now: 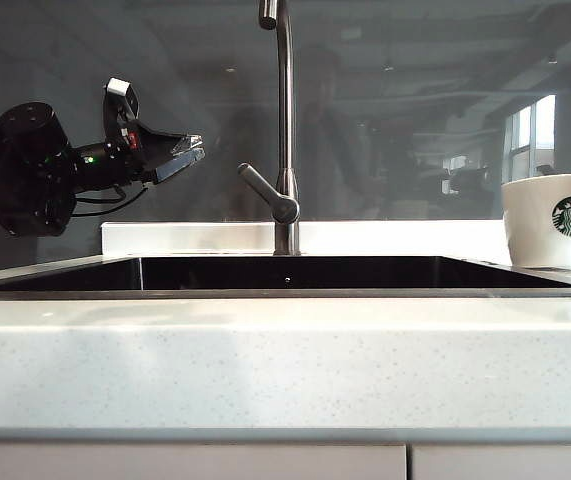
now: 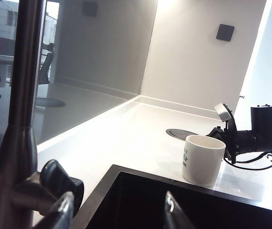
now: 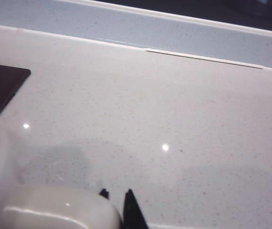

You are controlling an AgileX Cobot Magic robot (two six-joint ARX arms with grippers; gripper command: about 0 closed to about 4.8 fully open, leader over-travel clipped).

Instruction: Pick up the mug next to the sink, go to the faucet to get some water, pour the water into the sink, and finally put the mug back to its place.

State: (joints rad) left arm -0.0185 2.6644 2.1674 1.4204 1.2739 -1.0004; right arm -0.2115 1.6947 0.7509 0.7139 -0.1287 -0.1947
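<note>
Mug [image 2: 203,159] upright on counter [image 1: 285,370] beside sink [image 1: 285,272], right gripper [image 3: 119,202] at its handle, jaws narrow, grip unclear; left gripper [image 1: 180,158] wide, empty, near faucet [image 1: 284,130]; either barely started or mug returned.

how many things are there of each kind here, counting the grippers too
mug: 1, white, on the counter right of the sink
faucet: 1, steel, behind the sink
sink: 1, dark basin
grippers: 2, left gripper open in the air left of the faucet, right gripper at the mug's handle
round cover in the counter: 1
total: 6
</note>
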